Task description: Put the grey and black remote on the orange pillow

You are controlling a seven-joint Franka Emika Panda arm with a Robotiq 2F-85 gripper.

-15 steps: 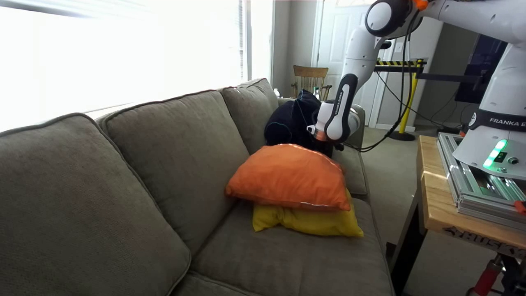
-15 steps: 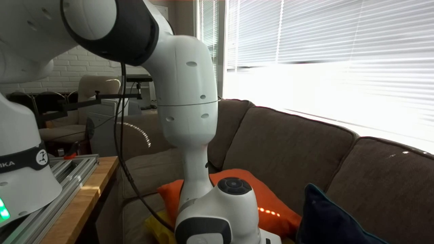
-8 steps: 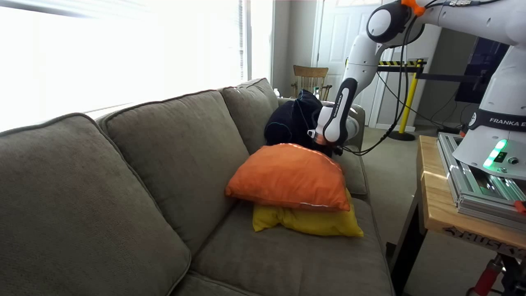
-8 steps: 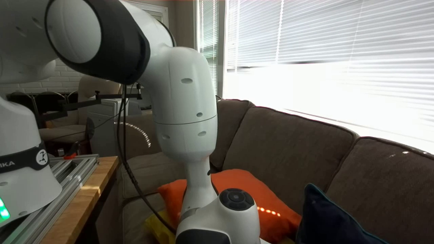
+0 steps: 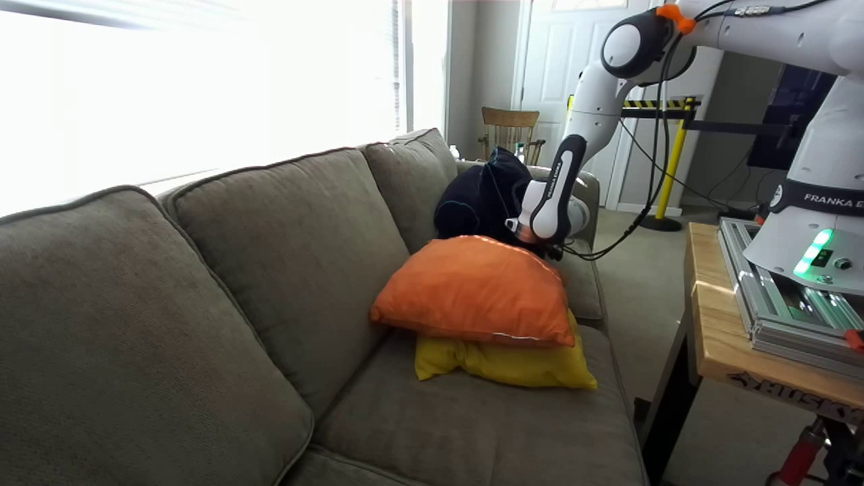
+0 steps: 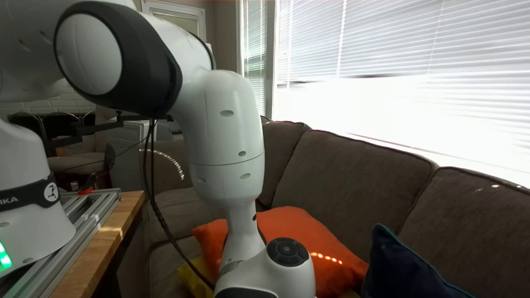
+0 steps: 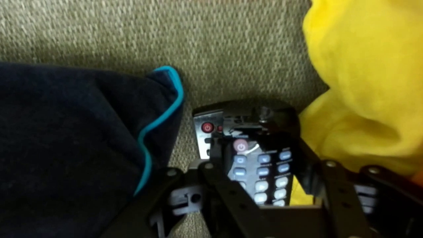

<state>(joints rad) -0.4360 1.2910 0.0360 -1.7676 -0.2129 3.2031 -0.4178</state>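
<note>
In the wrist view a remote with a grey and black face, pale buttons and a pink power button lies between the fingers of my gripper. A silver-faced part with red buttons shows left of it, partly behind the left finger, apparently a second remote. One finger stands along each long side; contact is lost in the dark, though yellow shows in a gap near the right finger. The orange pillow rests on the yellow one, seen in both exterior views. Neither exterior view shows the remote, and my fingertips are hidden there.
A yellow pillow lies just right of the remotes. On the left is a dark blue bundle with turquoise piping. The grey-brown sofa has its backrest behind the pillows, and a wooden bench carries the arm base.
My arm has come down, elbow and wrist lower in both exterior views, with the hand sinking behind the orange pillow. The pillows have stayed where they were.
</note>
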